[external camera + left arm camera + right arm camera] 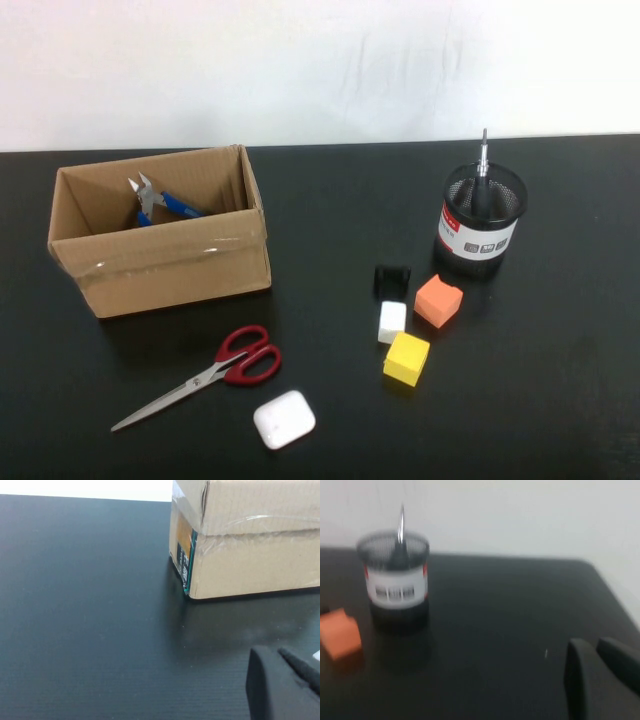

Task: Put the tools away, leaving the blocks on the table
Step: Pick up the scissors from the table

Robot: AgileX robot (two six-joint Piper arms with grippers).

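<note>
Scissors (205,375) on table, beyond both closed grippers (280,680) (600,677)

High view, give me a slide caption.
Side cutters boxed, screwdriver in mesh cup, scissors still out beside four blocks; both grippers out of frame.

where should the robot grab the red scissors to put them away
Grip the scissors from above at the pivot, just below the red handles. They lie flat and closed on the table, blades toward the robot's left, so jaws should span the narrow shank crosswise. The left gripper, shut beside the cardboard box, seems nearer.
</note>
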